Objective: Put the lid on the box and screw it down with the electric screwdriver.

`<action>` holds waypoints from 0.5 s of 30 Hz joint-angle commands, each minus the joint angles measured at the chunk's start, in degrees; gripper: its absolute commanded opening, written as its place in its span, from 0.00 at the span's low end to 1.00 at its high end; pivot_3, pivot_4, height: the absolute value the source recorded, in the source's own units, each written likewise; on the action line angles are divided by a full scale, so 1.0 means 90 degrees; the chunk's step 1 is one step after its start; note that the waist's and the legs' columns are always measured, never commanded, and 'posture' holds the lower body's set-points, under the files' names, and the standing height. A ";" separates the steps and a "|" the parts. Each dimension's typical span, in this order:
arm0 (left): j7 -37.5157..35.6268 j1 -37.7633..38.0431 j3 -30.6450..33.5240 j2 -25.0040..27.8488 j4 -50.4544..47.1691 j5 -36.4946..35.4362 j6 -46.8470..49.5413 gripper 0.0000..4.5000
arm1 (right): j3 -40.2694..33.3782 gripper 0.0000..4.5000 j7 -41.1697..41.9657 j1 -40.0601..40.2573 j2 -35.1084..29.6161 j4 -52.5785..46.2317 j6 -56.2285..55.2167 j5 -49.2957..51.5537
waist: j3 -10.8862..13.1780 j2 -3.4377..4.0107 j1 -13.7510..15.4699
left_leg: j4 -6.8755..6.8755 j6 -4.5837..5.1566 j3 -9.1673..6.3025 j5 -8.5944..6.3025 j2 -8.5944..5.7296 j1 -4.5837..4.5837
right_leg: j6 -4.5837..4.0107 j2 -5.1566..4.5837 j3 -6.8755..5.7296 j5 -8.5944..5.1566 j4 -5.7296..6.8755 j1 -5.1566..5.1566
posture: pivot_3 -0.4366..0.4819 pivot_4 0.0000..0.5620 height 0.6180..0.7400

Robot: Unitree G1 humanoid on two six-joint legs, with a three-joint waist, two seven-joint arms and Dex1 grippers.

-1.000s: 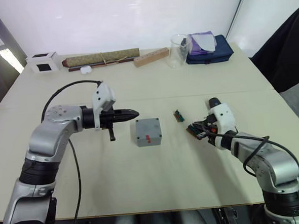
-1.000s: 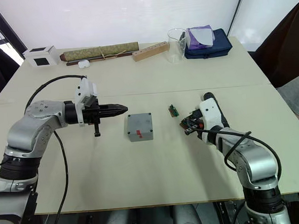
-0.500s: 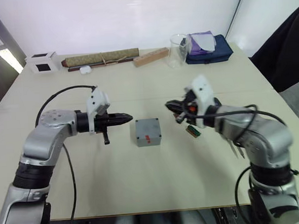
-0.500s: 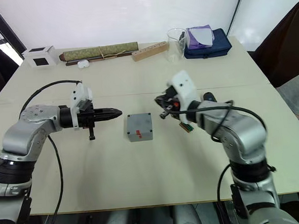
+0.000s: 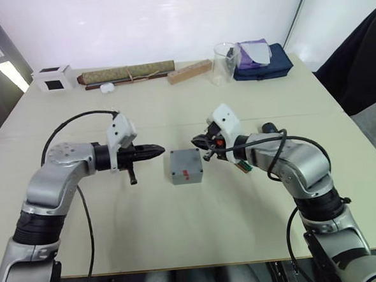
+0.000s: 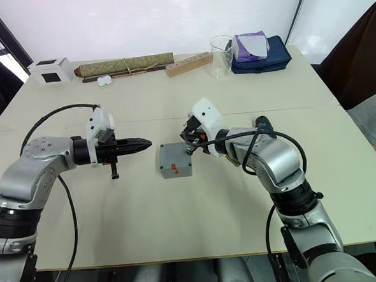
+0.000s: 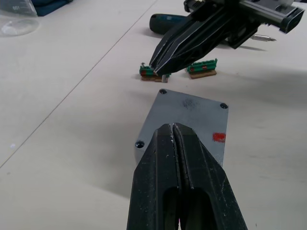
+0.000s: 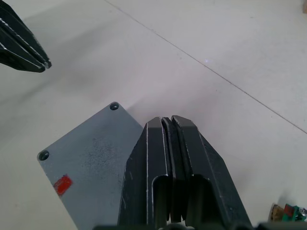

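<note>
Left arm bent at the elbow, forearm running level over the table (image 5: 149, 233), the left gripper (image 5: 158, 150) pointing toward the robot's right. We see its two black fingers pressed together to a single point, nothing between them. The tip hangs just beside the box's left edge, not touching.

Mid-table sits the box (image 5: 186, 166), a small grey square with the lid (image 7: 189, 125) lying flat on top, outlines matching. We count a dark screw hole at each visible corner; whether screws sit in them we cannot make out. A small red mark shows on the lid's near part. The top surface looks faintly speckled. The box's inside is hidden under the lid.

Right arm reaches in from the right, elbow out, wrist turned so the right gripper (image 5: 197, 141) aims leftward and slightly down. Fingers closed tight, holding nothing. Its tip hovers at the box's far right corner; contact we cannot judge.

Behind that gripper, two small green circuit boards (image 7: 202, 68) lie on the table, one largely hidden by the fingers. The electric screwdriver (image 7: 168, 21), dark blue-black, lies beyond them on the table, mostly covered by the right forearm, and its thin metal bit pokes out past the arm.
</note>
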 commanded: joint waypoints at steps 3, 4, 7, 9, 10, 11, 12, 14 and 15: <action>0.0049 -0.0024 0.0081 -0.0005 -0.0232 -0.0109 0.0000 0.00 | -0.0065 0.01 0.0043 0.0022 0.0017 -0.0047 -0.0168 -0.0101 | 0.0000 0.0000 0.0002 | 0.0000 0.0000 0.0000 0.0000 0.0000 0.0000 | 0.0000 0.0000 0.0000 0.0000 0.0000 0.0000 | 0.48 0.27 0.97; 0.0048 -0.0026 0.0079 -0.0006 -0.0235 -0.0111 0.0004 0.00 | -0.0058 0.01 0.0052 0.0031 0.0018 -0.0039 -0.0177 -0.0115 | 0.0000 0.0000 0.0002 | 0.0000 0.0000 0.0000 0.0000 0.0000 0.0000 | 0.0000 0.0000 0.0000 0.0000 0.0000 0.0000 | 0.48 0.27 0.97; 0.0060 -0.0033 0.0084 -0.0003 -0.0255 -0.0122 0.0038 0.00 | -0.0028 0.01 0.0070 0.0100 0.0030 -0.0034 -0.0184 -0.0144 | 0.0000 0.0000 0.0002 | 0.0000 0.0000 0.0000 0.0000 0.0000 0.0000 | 0.0000 0.0000 0.0000 0.0000 0.0000 0.0000 | 0.48 0.27 0.97; 0.0101 -0.0032 0.0080 -0.0030 -0.0271 -0.0128 0.0068 0.00 | -0.0030 0.01 0.0076 0.0156 0.0054 0.0006 -0.0212 -0.0174 | 0.0000 0.0000 0.0001 | 0.0000 0.0000 0.0000 0.0000 0.0000 0.0000 | 0.0000 0.0000 0.0000 0.0000 0.0000 0.0000 | 0.48 0.27 0.97; 0.0110 -0.0034 0.0073 -0.0039 -0.0275 -0.0128 0.0078 0.00 | -0.0026 0.01 0.0081 0.0178 0.0067 0.0043 -0.0234 -0.0194 | 0.0000 0.0000 0.0001 | 0.0000 0.0000 0.0000 0.0000 0.0000 0.0000 | 0.0000 0.0000 0.0000 0.0000 0.0000 0.0000 | 0.48 0.27 0.97; 0.0113 -0.0035 0.0068 -0.0044 -0.0279 -0.0126 0.0085 0.00 | -0.0024 0.01 0.0085 0.0191 0.0076 0.0067 -0.0250 -0.0211 | 0.0000 0.0000 -0.0001 | 0.0000 0.0000 0.0000 0.0000 0.0000 0.0000 | 0.0000 0.0000 0.0000 0.0000 0.0000 0.0000 | 0.48 0.27 0.97; 0.0112 -0.0036 0.0067 -0.0047 -0.0282 -0.0123 0.0092 0.00 | -0.0023 0.01 0.0091 0.0197 0.0082 0.0080 -0.0261 -0.0223 | 0.0000 0.0000 -0.0001 | 0.0000 0.0000 0.0000 0.0000 0.0000 0.0000 | 0.0000 0.0000 0.0000 0.0000 0.0000 0.0000 | 0.48 0.27 0.97; 0.0124 -0.0066 0.0082 -0.0046 -0.0262 -0.0118 0.0116 0.00 | -0.0023 0.01 0.0107 0.0206 0.0111 0.0112 -0.0300 -0.0243 | 0.0000 0.0000 -0.0001 | 0.0000 0.0000 0.0000 0.0000 0.0000 0.0000 | 0.0000 0.0001 0.0000 0.0000 0.0000 0.0000 | 0.48 0.27 0.97; 0.0130 -0.0082 0.0083 -0.0046 -0.0244 -0.0112 0.0119 0.00 | -0.0026 0.01 0.0112 0.0204 0.0125 0.0133 -0.0321 -0.0248 | 0.0000 0.0000 -0.0001 | 0.0000 0.0000 0.0000 0.0000 0.0000 0.0000 | 0.0000 0.0001 0.0000 0.0000 0.0000 0.0000 | 0.48 0.27 0.97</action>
